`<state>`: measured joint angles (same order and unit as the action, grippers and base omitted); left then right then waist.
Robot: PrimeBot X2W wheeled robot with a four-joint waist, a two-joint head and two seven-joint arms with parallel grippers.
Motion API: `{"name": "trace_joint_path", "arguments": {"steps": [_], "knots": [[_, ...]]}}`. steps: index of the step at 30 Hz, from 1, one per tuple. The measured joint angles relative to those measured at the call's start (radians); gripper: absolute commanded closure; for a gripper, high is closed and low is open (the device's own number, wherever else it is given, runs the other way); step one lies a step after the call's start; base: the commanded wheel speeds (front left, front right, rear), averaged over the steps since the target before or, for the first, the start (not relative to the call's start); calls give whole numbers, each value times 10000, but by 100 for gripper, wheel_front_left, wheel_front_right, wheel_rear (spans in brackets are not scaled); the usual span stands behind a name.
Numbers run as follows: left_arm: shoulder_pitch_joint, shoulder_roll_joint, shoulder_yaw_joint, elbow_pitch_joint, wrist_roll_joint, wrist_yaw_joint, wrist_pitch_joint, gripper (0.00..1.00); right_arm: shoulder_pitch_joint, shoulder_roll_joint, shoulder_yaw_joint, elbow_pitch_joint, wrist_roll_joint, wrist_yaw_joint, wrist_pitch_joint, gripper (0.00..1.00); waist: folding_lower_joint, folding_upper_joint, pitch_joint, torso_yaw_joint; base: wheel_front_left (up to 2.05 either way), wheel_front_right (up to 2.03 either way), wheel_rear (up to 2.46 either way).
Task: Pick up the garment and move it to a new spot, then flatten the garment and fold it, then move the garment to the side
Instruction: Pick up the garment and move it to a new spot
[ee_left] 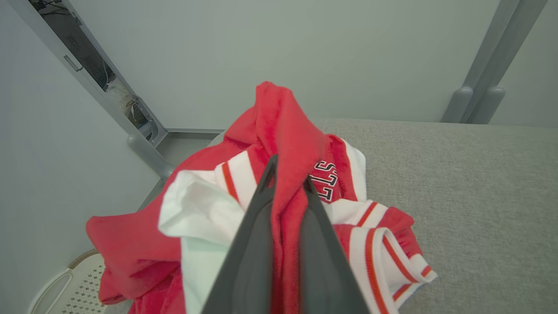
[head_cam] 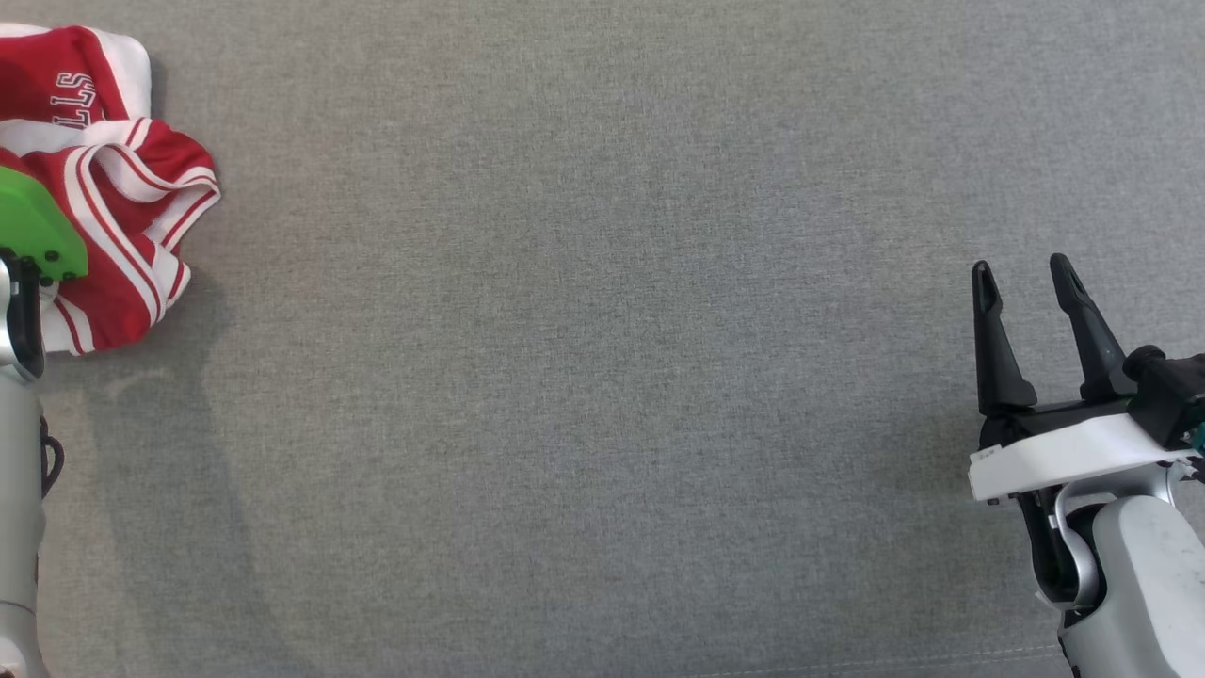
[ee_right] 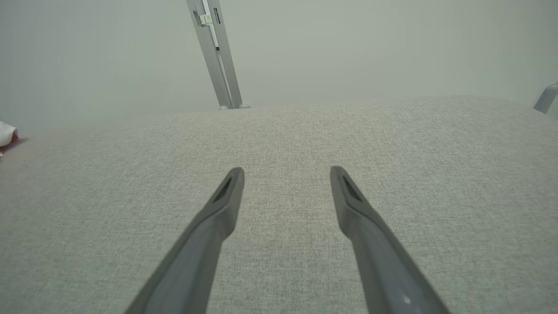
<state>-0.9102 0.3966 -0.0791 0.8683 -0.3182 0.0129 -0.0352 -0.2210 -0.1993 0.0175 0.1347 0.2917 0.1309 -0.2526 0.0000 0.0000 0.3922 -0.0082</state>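
So the left gripper (ee_left: 290, 176) is pinching the crumpled red-and-white jersey garment (head_cam: 122, 217) at the far-left corner of the grey fabric-covered table (head_cam: 602, 377), probably to lift it over; the right gripper (head_cam: 1021, 268) is hanging open at the right edge.

You see grey fabric surface (head_cam: 602, 377); crumpled red-and-white garment (head_cam: 122, 217) lies on it, far left
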Motion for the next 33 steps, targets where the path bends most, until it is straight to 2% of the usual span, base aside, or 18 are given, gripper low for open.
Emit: {"name": "trace_joint_path", "arguments": {"steps": [9, 15, 19, 26, 31, 33], "knots": [[-591, -17, -481, -1448, 251, -232, -761, 100, 129, 284, 161, 418, 2, 0, -46, 0, 0, 0, -867, 79, 0, 0, 0], [-1134, -234, -1014, -3154, 541, -403, -523, 100, 232, 548, 196, 639, 4, 0, -88, 0, -1, 0, -1441, -58, 0, 0, 0], [-1555, -527, -1471, -4339, 650, -525, -140, 100, 280, 725, 203, 771, 12, 0, -92, 0, 0, 0, -1666, -422, 0, 0, 0], [-2184, -1720, -2535, -5428, 644, -767, 391, 100, 304, 1030, 198, 895, 58, 0, -100, 0, 0, 0, -1880, -1389, 0, 0, 0], [-2355, -2757, -3187, -5363, 481, -899, 380, 100, 319, 1185, 194, 949, 61, 0, -100, 0, 0, 0, -1977, -2225, 0, 0, 0], [-2359, -2991, -3432, -5206, 389, -940, 318, 100, 322, 1218, 219, 965, 61, 0, -100, 0, 0, 1, -1990, -2543, 0, 0, 0]]}}
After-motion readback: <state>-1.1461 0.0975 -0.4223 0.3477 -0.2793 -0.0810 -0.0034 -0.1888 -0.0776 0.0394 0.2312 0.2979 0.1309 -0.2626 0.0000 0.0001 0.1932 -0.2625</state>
